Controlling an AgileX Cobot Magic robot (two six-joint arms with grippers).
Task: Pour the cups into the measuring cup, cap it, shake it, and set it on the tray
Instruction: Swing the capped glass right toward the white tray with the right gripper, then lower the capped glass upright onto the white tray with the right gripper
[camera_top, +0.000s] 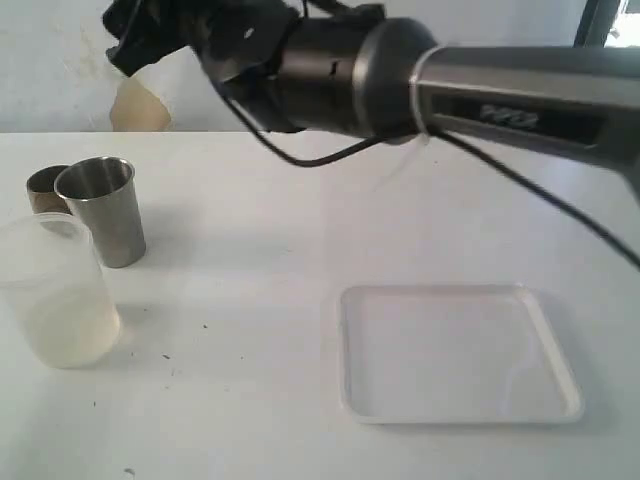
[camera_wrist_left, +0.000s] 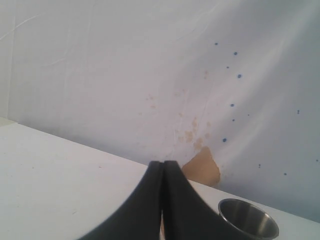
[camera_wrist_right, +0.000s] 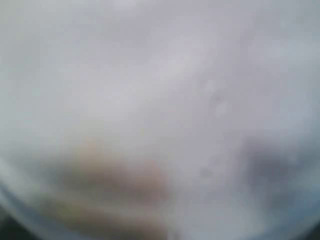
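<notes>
The steel tumbler (camera_top: 105, 210) stands upright at the table's left, with the small brown wooden cup (camera_top: 42, 188) just behind it and the frosted plastic cup (camera_top: 55, 290) in front. The white tray (camera_top: 345, 350) lies at the front right with nothing on it. My right arm reaches high across the back, its gripper (camera_top: 130, 40) at the top left above the cups. A blurred clear surface with a curved edge fills the right wrist view; it looks like the measuring cup (camera_wrist_right: 160, 100) held between the jaws. My left gripper (camera_wrist_left: 163, 162) is shut and empty, high above the table.
A white cloth backdrop with a tan patch (camera_top: 138, 108) hangs behind the table. A black cable (camera_top: 330, 160) loops under the right arm. White tabletop lies between the cups and the tray.
</notes>
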